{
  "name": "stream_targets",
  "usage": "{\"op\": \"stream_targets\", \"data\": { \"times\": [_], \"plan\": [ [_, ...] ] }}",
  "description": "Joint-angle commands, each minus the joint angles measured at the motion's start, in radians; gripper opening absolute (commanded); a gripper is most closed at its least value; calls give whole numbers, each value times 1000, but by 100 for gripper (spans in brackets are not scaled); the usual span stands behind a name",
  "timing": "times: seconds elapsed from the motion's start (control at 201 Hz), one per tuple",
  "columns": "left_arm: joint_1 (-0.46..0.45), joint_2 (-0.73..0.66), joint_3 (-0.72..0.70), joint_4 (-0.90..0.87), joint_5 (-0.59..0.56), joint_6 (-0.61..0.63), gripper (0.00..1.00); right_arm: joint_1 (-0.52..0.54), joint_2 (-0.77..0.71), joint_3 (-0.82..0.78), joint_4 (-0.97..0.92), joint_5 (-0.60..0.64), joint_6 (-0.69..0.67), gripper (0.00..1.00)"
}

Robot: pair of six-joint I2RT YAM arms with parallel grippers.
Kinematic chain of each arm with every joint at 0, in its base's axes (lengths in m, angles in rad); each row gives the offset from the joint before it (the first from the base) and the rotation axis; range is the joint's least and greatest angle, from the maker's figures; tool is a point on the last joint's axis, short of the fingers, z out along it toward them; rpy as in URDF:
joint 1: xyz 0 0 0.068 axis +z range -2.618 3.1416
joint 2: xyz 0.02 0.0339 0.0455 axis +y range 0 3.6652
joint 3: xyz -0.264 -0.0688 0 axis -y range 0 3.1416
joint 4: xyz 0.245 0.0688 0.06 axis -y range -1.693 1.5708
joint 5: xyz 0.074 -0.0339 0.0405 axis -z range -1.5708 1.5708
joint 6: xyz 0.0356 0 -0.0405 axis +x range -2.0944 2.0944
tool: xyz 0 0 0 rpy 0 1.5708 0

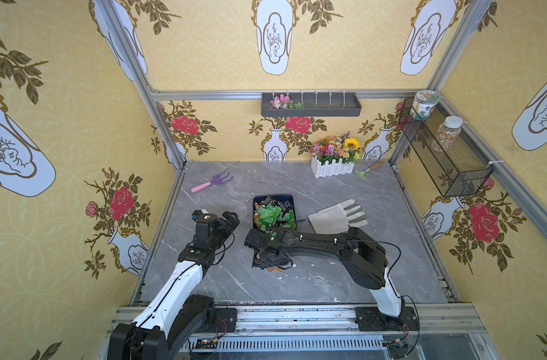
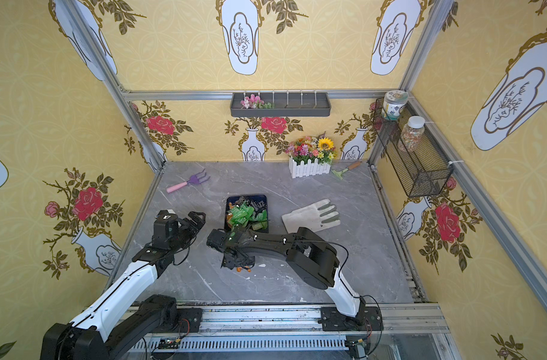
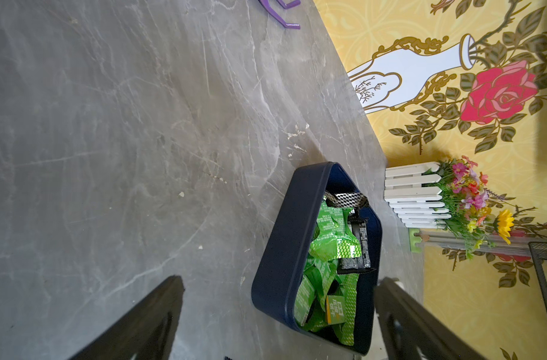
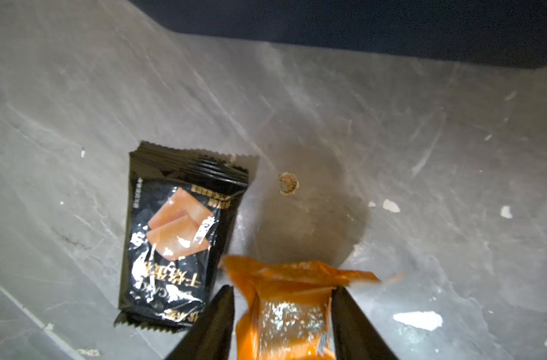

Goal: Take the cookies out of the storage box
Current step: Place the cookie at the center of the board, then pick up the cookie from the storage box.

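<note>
Right wrist view: right claw point(image 4: 283, 290) flanks an orange cookie point(image 4: 284, 318); pinched or loose, I cannot tell. Clinging foil could lift away with it. Left claw point(image 3: 281, 280) stands wide apart.

This is a robot test booth dressed up as a garden corner, not a real home. A bare aluminium frame point(image 1: 203, 94) holds flat panels of yellow wallpaper point(image 1: 63, 124) printed with vases and roses. Robot arms point(image 1: 178, 280) are bolted to a metal rail point(image 1: 297, 314) with loose wiring, at the front of a grey marble-look table point(image 1: 344, 280). Props sit about: fake flowers in a white picket planter point(image 1: 331, 170), a toy rake point(image 1: 216, 180), a glove point(image 1: 337, 216), a wall tray point(image 1: 311, 110) and a wire basket point(image 1: 447, 162) holding jars point(image 1: 423, 104).
</note>
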Motion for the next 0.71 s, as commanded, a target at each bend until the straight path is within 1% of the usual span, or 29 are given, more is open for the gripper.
{"op": "stream_targets", "data": {
  "times": [0.0,0.07,0.184,0.259,0.319,0.418,0.548,0.598,0.702],
  "plan": [
    [0,1,2,14,4,30,100,0,-4,9,-32,-13,-7,66],
    [0,5,13,11,10,39,100,0,-28,7,-34,-7,-8,68],
    [0,11,29,20,33,63,100,0,-105,-3,-21,30,-28,69],
    [0,18,23,58,75,82,95,-18,-165,-15,4,65,-58,69],
    [0,23,6,110,112,88,92,-55,-207,-29,39,78,-87,69],
    [0,44,-24,195,178,77,88,-153,-232,-56,119,12,-138,68],
    [0,85,-50,281,253,54,79,-249,-230,-85,278,-93,-191,68],
    [0,104,-61,317,287,45,75,-279,-205,-71,316,-115,-197,70],
    [-1,156,-61,354,333,39,70,-326,-115,14,317,-145,-188,71]
  ]
}}
